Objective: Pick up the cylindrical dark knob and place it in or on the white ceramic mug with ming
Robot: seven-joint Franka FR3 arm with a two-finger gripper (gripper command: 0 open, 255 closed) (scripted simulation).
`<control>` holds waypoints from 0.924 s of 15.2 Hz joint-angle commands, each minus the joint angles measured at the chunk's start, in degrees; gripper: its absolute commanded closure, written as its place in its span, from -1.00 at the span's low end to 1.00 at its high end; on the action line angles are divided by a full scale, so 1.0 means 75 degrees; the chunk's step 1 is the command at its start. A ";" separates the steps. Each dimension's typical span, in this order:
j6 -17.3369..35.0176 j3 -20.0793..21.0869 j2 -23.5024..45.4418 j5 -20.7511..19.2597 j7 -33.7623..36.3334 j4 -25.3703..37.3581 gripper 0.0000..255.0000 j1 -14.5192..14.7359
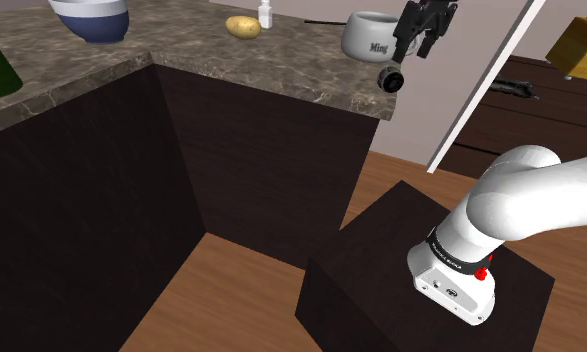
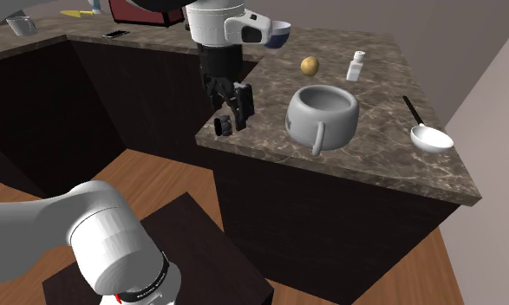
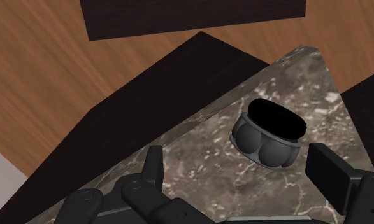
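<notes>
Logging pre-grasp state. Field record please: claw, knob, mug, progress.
claw: open, hovering above the knob, no contact
knob: dark, on the stone counter near its corner edge, not held
mug: white, upright on the counter, beside the knob, apart from it
progress: knob not yet picked up

Dark knob (image 3: 268, 133) on counter (image 2: 374, 152) corner, near upright white mug (image 2: 323, 114)
</notes>
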 commanded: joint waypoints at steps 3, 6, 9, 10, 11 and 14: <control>-0.0149 -0.0123 0.0388 -0.0100 -0.1619 0.0176 -1.00 0.0829; -0.0024 -0.0162 0.0414 -0.0147 -0.2141 -0.0040 -1.00 0.1103; 0.0253 -0.0166 0.0319 -0.0156 -0.2136 -0.0412 -1.00 0.1096; 0.0346 -0.0168 0.0290 -0.0159 -0.2134 -0.0534 -1.00 0.1093; 0.0439 -0.0170 0.0262 -0.0163 -0.2133 -0.0655 -1.00 0.1091; 0.0493 -0.0171 0.0247 -0.0164 -0.2132 -0.0724 -1.00 0.1090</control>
